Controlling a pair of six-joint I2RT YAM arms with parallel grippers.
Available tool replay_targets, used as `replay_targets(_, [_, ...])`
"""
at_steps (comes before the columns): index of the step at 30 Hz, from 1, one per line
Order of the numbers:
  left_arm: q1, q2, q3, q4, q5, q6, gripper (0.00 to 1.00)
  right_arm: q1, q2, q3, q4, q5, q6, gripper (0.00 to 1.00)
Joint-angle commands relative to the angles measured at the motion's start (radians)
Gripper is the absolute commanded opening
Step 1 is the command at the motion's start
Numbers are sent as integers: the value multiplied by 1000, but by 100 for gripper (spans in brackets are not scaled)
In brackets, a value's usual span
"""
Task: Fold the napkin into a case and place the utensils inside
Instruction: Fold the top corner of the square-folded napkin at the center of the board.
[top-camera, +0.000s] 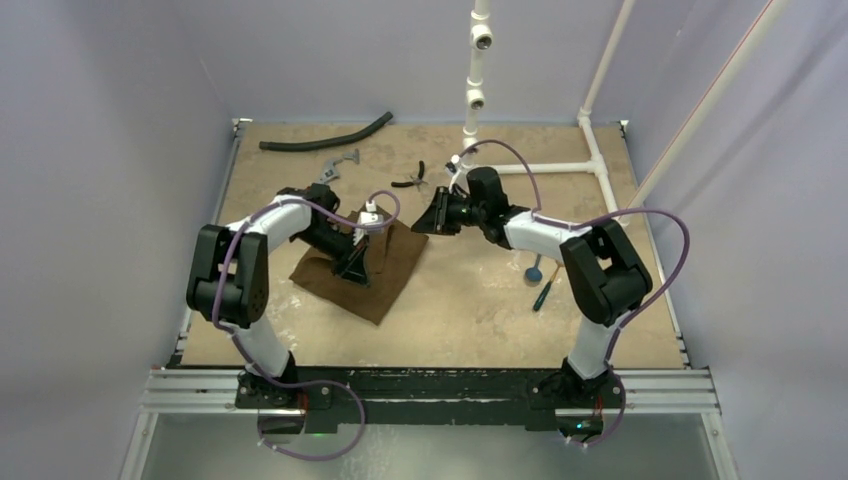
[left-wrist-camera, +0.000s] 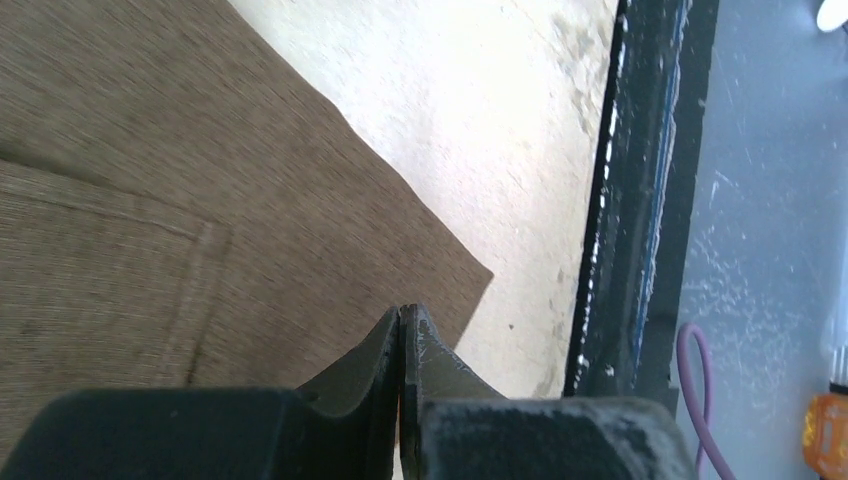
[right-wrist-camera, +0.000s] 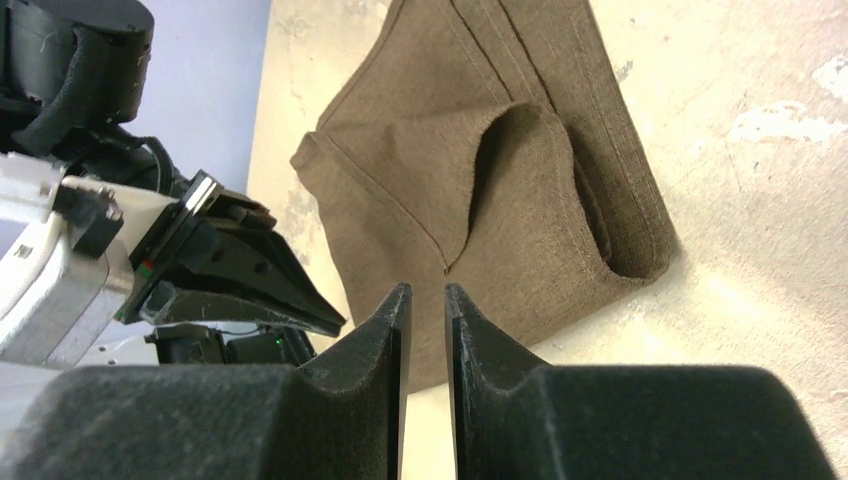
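Note:
The dark-brown napkin (top-camera: 395, 268) lies folded on the table left of centre, one layer bulging up into a loose pocket (right-wrist-camera: 520, 170). My left gripper (top-camera: 355, 268) is low over the napkin (left-wrist-camera: 200, 200), its tips (left-wrist-camera: 403, 312) shut with nothing between them. My right gripper (top-camera: 420, 222) hovers just off the napkin's right corner; its jaws (right-wrist-camera: 427, 292) stand open by a narrow gap with nothing in it. The left gripper's fingers (right-wrist-camera: 300, 305) show at the left of the right wrist view. The utensils lie at the right by the right arm: a blue-bowled spoon (top-camera: 535, 270) and a dark slim piece (top-camera: 543, 293).
A black hose (top-camera: 325, 135), a wrench (top-camera: 337, 168) and small black pliers (top-camera: 410, 180) lie at the back of the table. White pipes (top-camera: 560, 168) run along the back right. The table's dark edge rail (left-wrist-camera: 640, 200) is close to the napkin's near corner.

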Motion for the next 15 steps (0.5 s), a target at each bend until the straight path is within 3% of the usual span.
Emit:
replay_targets(1, [-7, -31, -21, -82, -17, 131, 0, 11, 10, 30, -24, 40, -22, 21])
replay_targets(3, [-5, -69, -38, 5, -64, 50, 0, 18, 17, 30, -28, 50, -25, 21])
replay_targets(6, [-6, -211, -121, 285, -179, -108, 21, 25, 17, 16, -15, 58, -19, 29])
replay_targets(10, [-15, -244, -65, 285, -308, -89, 77, 55, 17, 12, -3, 84, -8, 38])
replay_targets(12, [-16, -233, -37, 279, -364, -66, 83, 74, 30, 25, -4, 98, 3, 38])
replay_targets(15, [-24, -235, -42, 273, -414, -13, 85, 86, 52, 19, 18, 103, 25, 37])
